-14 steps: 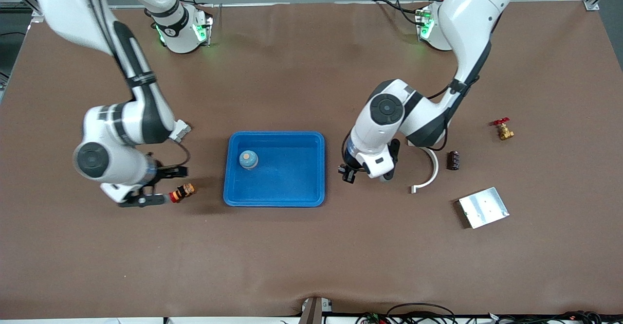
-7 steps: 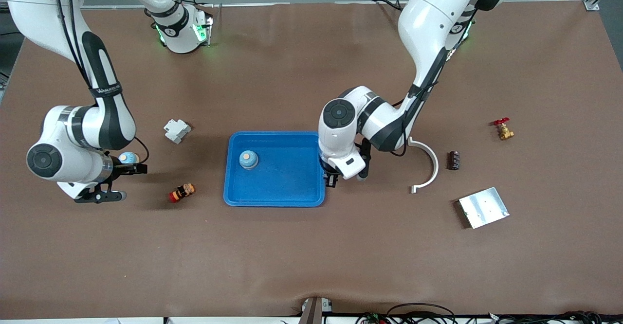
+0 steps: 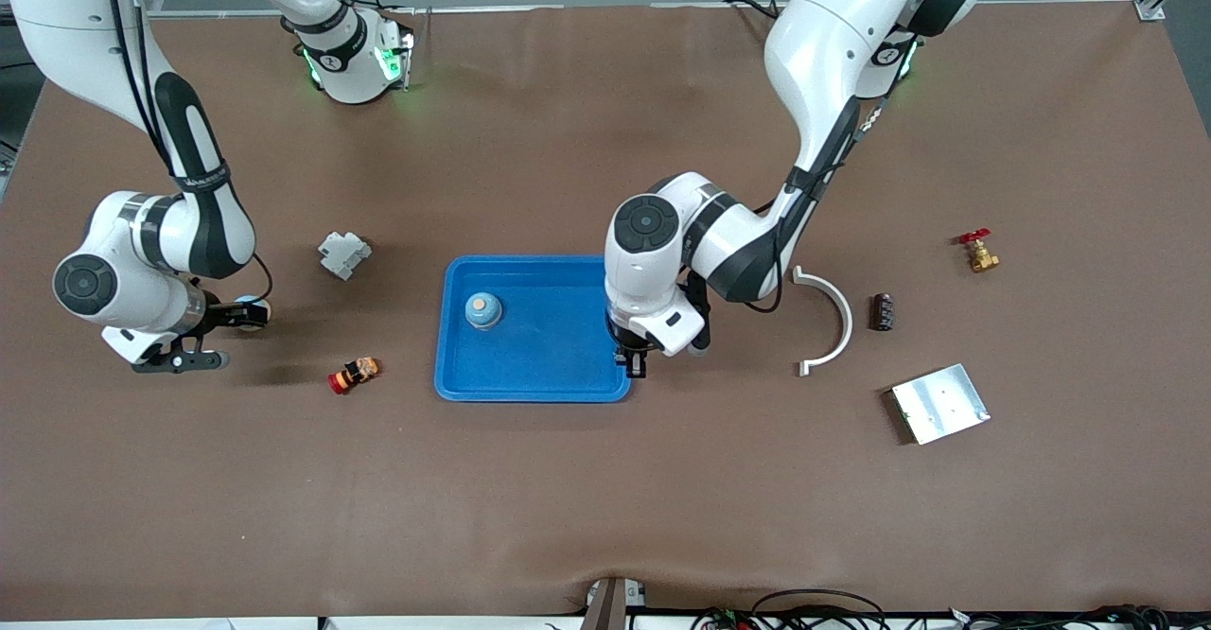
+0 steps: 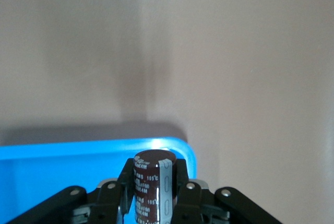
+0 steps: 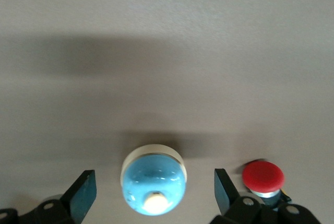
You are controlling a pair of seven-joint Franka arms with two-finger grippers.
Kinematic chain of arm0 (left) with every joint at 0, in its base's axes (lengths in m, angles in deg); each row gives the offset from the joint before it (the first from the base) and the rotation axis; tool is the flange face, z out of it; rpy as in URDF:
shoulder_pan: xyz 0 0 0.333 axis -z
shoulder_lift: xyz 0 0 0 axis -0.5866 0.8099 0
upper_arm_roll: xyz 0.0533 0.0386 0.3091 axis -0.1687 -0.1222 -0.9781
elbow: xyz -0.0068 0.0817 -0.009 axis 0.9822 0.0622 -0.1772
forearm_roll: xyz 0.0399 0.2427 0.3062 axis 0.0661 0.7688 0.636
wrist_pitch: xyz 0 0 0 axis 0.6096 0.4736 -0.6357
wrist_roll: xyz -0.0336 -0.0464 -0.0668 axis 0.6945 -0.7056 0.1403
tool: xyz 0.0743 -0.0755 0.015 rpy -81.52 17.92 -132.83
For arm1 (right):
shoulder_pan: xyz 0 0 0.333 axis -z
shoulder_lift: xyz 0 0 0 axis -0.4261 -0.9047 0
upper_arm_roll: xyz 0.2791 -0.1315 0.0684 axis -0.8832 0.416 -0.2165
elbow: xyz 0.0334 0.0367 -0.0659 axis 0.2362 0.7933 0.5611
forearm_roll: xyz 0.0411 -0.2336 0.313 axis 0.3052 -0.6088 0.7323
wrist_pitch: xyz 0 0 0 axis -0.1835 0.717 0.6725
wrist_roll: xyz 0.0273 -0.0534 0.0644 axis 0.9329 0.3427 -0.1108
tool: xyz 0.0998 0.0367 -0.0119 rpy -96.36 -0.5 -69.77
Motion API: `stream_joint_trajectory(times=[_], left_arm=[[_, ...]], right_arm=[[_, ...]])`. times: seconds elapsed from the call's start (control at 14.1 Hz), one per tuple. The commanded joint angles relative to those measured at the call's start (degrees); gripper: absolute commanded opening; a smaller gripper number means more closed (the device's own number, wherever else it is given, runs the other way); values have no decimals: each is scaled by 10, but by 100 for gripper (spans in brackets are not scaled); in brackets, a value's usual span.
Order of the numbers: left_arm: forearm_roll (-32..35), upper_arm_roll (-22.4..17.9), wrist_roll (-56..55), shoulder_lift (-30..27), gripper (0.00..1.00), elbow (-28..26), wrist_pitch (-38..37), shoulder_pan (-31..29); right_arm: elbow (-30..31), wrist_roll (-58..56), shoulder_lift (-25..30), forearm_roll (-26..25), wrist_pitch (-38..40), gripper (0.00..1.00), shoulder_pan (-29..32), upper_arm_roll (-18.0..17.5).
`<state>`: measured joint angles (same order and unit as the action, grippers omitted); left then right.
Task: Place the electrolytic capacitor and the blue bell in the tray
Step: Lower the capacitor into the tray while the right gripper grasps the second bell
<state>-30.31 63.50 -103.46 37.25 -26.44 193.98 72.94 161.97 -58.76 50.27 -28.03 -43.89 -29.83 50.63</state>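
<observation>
— What lay around the silver metal plate (image 3: 939,403)?

— A white curved piece (image 3: 827,320) and a brass valve (image 3: 977,252) farther from the camera; possibly a red-capped push button (image 3: 354,374) well toward the right arm's end.

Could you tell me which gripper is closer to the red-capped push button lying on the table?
The right. The right gripper hangs open over a blue bell, beside the push button. The left gripper is over the tray's edge, shut on a capacitor.

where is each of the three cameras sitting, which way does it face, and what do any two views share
Front: high across the table, facing both arms; shows tray, both bases.
Left wrist: looks past the shut left end effector gripping the capacitor over the tray's corner.
Right wrist: looks down between the open right end effector at a blue bell.
Shared: front and left wrist show the tray.
</observation>
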Motion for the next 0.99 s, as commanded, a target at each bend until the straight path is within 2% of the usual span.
stream_joint_trajectory(times=[0.0, 0.21, 0.35, 0.57, 0.92], left_arm=[[-9, -17, -16, 31, 0, 34, 6, 26], [-9, -53, -23, 73, 0, 91, 19, 74], [-10, -58, -29, 101, 0, 129, 21, 80], [-9, -59, -28, 106, 0, 130, 59, 83], [-9, -72, -24, 138, 0, 130, 115, 91]], right_arm=[[23, -6, 14, 3, -3, 100, 7, -5], [24, -9, 0, 40, -3, 100, 9, -5], [23, -22, -9, 51, -4, 100, 12, -5], [23, -27, -24, 71, -11, 100, 15, -5], [23, -41, -26, 72, -18, 100, 21, -5]])
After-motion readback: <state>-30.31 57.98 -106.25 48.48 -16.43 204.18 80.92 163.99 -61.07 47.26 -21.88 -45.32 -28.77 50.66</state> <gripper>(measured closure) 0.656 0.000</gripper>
